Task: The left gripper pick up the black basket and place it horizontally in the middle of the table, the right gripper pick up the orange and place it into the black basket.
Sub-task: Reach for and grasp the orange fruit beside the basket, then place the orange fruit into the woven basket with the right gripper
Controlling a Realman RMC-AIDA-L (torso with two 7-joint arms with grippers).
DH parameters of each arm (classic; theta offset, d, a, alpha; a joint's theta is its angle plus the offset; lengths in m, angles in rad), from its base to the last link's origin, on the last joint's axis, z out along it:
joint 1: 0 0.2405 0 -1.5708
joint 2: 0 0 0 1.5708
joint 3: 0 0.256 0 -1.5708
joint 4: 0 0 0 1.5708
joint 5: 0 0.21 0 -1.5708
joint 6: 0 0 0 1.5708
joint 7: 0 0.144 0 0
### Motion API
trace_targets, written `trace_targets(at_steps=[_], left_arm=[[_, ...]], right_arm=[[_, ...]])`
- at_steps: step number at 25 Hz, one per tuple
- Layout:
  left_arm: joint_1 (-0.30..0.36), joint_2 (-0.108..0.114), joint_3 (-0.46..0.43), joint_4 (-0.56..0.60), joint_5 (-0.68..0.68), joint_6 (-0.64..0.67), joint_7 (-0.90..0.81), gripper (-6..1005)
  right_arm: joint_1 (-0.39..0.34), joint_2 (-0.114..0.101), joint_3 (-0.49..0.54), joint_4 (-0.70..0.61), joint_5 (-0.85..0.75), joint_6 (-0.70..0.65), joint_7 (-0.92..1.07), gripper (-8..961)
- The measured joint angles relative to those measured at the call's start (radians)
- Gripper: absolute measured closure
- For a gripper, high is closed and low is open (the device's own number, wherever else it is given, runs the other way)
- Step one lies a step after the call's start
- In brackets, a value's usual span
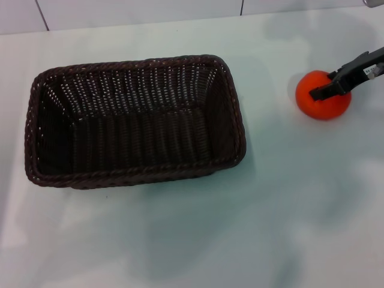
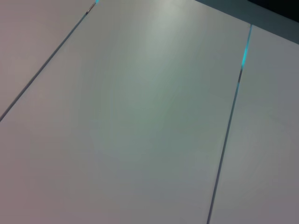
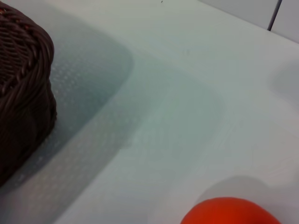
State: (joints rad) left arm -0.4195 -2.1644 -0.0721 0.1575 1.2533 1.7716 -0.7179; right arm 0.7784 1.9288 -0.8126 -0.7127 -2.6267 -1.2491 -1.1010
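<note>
The black basket point(image 1: 133, 120) lies lengthwise on the table point(image 1: 240, 240), left of the middle in the head view, open side up and empty. One corner of it shows in the right wrist view point(image 3: 23, 84). The orange point(image 1: 323, 95) rests on the table at the right, a good gap from the basket, and its top shows in the right wrist view point(image 3: 229, 212). My right gripper point(image 1: 337, 81) comes in from the right edge, and its black parts lie over the top of the orange. My left gripper is out of view. The left wrist view holds only pale panels.
The table's far edge meets a pale panelled wall point(image 1: 138, 12) behind the basket. Bare tabletop lies between basket and orange and along the near side. The left wrist view shows pale panels with dark seams point(image 2: 229, 135).
</note>
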Motion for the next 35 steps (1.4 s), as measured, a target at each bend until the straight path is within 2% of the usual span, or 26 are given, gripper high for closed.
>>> trace_targets(at_steps=[4, 9, 12, 19, 22, 25, 28, 29, 33, 34, 35], left_arm=[[0.000, 0.000, 0.000, 0.000, 0.000, 0.000, 0.000, 170], [0.000, 0.000, 0.000, 0.000, 0.000, 0.000, 0.000, 170], [0.001, 0.000, 0.000, 0.001, 0.000, 0.000, 0.000, 170], [0.004, 0.000, 0.000, 0.001, 0.000, 0.002, 0.000, 169], [0.007, 0.000, -0.001, 0.001, 0.000, 0.005, 0.000, 169], [0.009, 0.000, -0.001, 0.001, 0.000, 0.006, 0.000, 169], [0.010, 0.000, -0.002, 0.001, 0.000, 0.006, 0.000, 169], [0.010, 0.000, -0.003, 0.001, 0.000, 0.006, 0.000, 169], [0.010, 0.000, -0.011, 0.000, 0.000, 0.005, 0.000, 169], [0.010, 0.000, -0.013, 0.000, 0.000, 0.004, 0.000, 169], [0.010, 0.000, -0.015, 0.000, 0.000, 0.003, 0.000, 170]], right_arm=[[-0.002, 0.000, 0.009, 0.000, 0.008, 0.001, -0.019, 247], [-0.002, 0.000, 0.010, 0.000, 0.010, 0.001, -0.028, 448], [-0.004, 0.000, 0.011, -0.005, 0.023, 0.001, -0.030, 634], [-0.048, -0.007, 0.083, -0.045, 0.239, -0.029, -0.117, 693], [-0.089, 0.011, 0.115, -0.092, 0.397, -0.038, -0.190, 705], [-0.129, 0.031, 0.122, -0.112, 0.632, -0.075, -0.295, 718], [-0.139, 0.054, 0.109, -0.101, 0.826, -0.127, -0.397, 730], [-0.132, 0.066, 0.100, -0.096, 0.867, -0.149, -0.425, 740], [-0.074, 0.143, 0.038, -0.084, 0.903, -0.177, -0.510, 778], [-0.054, 0.156, 0.002, -0.069, 0.906, -0.176, -0.529, 785], [-0.039, 0.159, -0.029, -0.049, 0.906, -0.166, -0.537, 792]])
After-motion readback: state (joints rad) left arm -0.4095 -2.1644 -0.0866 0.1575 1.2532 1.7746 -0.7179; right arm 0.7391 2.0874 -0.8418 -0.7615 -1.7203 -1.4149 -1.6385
